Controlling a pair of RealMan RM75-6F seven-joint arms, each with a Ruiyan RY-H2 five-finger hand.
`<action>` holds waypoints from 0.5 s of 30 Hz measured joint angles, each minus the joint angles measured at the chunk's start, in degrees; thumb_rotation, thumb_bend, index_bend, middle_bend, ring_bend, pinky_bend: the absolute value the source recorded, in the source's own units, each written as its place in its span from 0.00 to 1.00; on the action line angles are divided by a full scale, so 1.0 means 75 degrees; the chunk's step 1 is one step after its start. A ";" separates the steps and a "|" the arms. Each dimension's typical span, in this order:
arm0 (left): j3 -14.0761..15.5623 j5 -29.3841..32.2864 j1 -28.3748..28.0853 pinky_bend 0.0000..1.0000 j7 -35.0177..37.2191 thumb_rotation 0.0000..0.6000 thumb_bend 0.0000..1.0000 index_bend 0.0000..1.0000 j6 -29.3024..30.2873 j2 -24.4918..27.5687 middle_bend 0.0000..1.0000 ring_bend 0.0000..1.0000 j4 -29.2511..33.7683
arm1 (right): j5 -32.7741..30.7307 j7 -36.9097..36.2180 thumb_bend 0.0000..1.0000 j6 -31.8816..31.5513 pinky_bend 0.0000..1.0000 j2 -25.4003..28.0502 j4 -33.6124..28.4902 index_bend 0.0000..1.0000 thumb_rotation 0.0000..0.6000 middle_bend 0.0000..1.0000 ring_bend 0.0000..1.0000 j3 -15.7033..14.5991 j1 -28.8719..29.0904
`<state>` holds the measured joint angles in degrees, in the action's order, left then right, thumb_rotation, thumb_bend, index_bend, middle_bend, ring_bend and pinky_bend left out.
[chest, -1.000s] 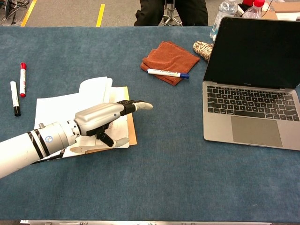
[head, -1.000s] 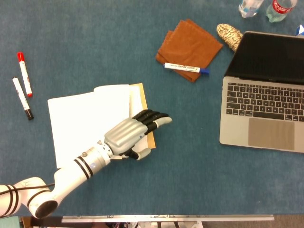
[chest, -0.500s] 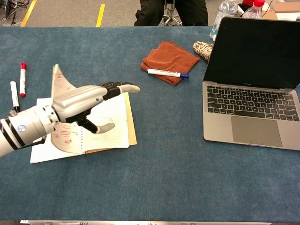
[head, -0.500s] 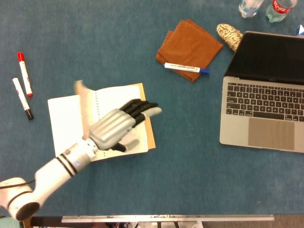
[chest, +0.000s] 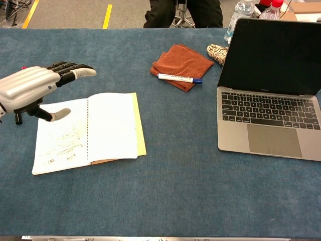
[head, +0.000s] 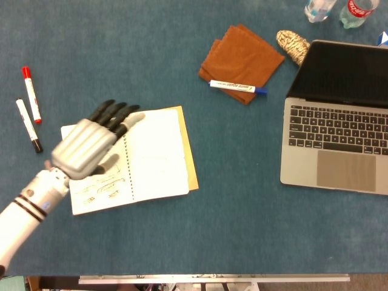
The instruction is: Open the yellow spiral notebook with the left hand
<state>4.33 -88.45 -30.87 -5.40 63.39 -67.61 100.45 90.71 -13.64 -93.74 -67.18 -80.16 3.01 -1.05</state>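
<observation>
The notebook (head: 133,160) lies open flat on the blue table (head: 230,212), two markers (head: 29,109) to its left. The left hand (head: 91,142) hovers above its left page, fingers extended and apart, holding nothing. A laptop (head: 339,115) stands well right; behind it, bottles (head: 339,9).

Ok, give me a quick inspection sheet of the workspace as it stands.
Surface: blue cloth table.
Job's things: yellow spiral notebook lies open; left page bears scribbles.
Clutter: laptop open, brown cloth with blue-capped marker on it, two markers at far left, bottles behind the laptop.
Hands: left hand empty, fingers extended over the left page; right hand not in view.
Cables: some on the floor beyond the table.
Surroundings: a seated person's legs beyond the table.
</observation>
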 measured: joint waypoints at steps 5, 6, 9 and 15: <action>0.0045 0.0072 0.0443 0.00 -0.0257 1.00 0.36 0.01 0.0538 0.0007 0.04 0.00 -0.0173 | -0.0038 0.0156 0.19 0.0087 0.18 0.0051 -0.0102 0.14 1.00 0.18 0.10 -0.0021 0.0005; 0.0045 0.0097 0.0541 0.00 -0.0291 1.00 0.36 0.01 0.0663 -0.0015 0.04 0.00 -0.0211 | -0.0049 0.0196 0.19 0.0110 0.18 0.0066 -0.0134 0.14 1.00 0.18 0.10 -0.0026 0.0007; 0.0036 0.0221 0.0899 0.00 -0.0342 1.00 0.36 0.02 0.1100 -0.0116 0.04 0.00 -0.0351 | -0.0081 0.0326 0.19 0.0184 0.18 0.0129 -0.0253 0.14 1.00 0.18 0.10 -0.0036 0.0019; -0.0053 0.0632 0.1610 0.00 -0.0286 1.00 0.36 0.02 0.1868 -0.0349 0.04 0.00 -0.0720 | -0.0069 0.0610 0.19 0.0343 0.18 0.0237 -0.0509 0.14 1.00 0.18 0.10 -0.0057 0.0097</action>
<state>3.94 -83.71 -18.79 -7.54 77.40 -70.23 95.05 90.19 -9.06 -91.17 -65.40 -83.98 2.58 -0.32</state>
